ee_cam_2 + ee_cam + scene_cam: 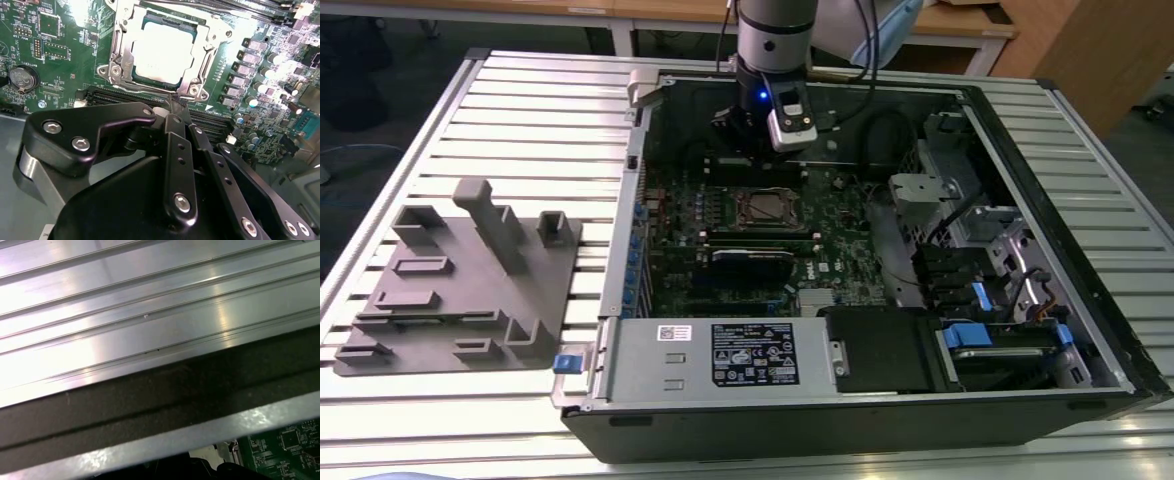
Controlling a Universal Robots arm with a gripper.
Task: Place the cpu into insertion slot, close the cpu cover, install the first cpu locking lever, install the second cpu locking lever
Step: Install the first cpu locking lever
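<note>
Slatted bench (520, 110) carries open PC case (1067, 330). Cpu (162, 52) sits under cpu cover (120, 47). Hand (172, 107) clenched, empty, just beside cover.

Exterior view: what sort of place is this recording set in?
Probably a robotics lab or workshop: an opened computer case lies on a slatted aluminium table, beside a grey fixture block, with wooden desks behind.

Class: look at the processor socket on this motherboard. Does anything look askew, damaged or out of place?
Nothing stands out. The cpu lies flat and square within the cpu cover, and the gripper sits just beside the socket's edge.
</note>
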